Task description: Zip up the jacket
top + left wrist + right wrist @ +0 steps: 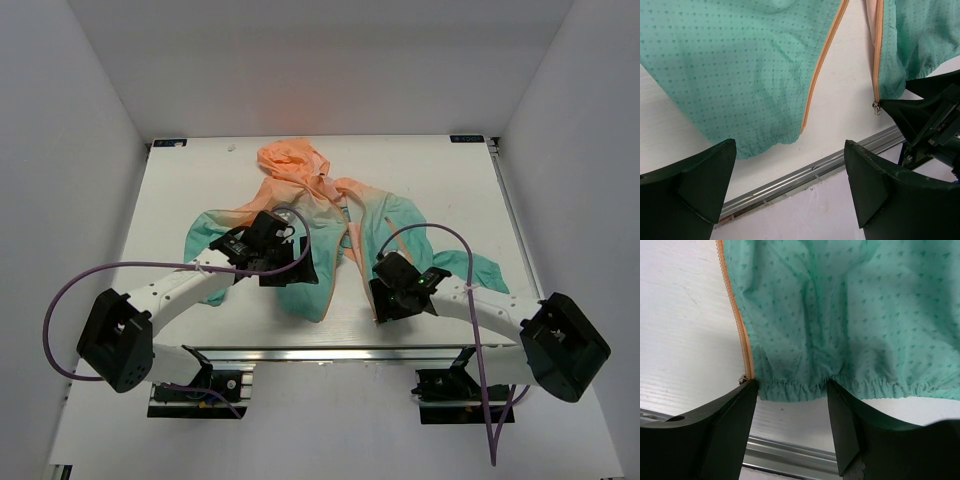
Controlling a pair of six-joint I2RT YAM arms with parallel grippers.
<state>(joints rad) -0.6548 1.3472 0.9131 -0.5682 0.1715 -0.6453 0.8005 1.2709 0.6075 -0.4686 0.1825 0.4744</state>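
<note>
The jacket (320, 215) lies open on the white table, with its peach hood at the far side and its teal hem towards me. My left gripper (292, 268) is open and empty above the hem of the left front panel (730, 65). That panel's orange zipper edge (820, 70) runs down the middle of the left wrist view. My right gripper (388, 298) is open. Its fingertips (751, 386) straddle the bottom corner of the right panel's hem (840, 315). The orange zipper tape (737, 315) ends in a small metal slider (743, 378) beside the left fingertip; it also shows in the left wrist view (876, 106).
An aluminium rail (330, 352) runs along the table's near edge, just below both hems. A strip of bare white table (850, 85) separates the two front panels. White walls enclose the table on three sides. Purple cables (440, 232) loop over each arm.
</note>
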